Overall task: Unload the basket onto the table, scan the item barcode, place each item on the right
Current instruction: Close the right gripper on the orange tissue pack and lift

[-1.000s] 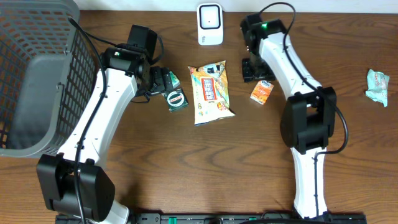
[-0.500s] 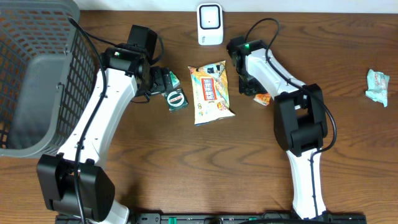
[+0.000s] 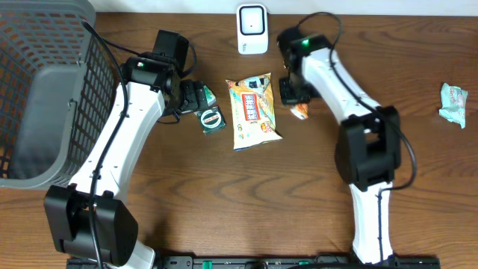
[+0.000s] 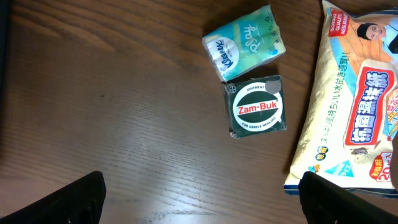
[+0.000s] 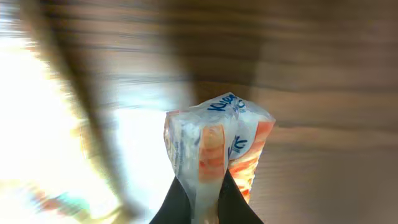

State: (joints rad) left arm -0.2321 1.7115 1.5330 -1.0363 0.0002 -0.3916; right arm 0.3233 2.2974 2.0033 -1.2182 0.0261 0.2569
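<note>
So your right claw [image 5: 199, 202] is clenched on the small orange-and-white plastic packet [image 5: 214, 155], left claw [image 4: 202, 199] released; the white boxy scanner [image 3: 252, 28] at the desk's far edge likely awaits.

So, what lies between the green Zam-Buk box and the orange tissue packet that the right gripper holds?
The large wipes pack lies between the Zam-Buk box and the orange tissue packet, as the overhead view shows.
</note>
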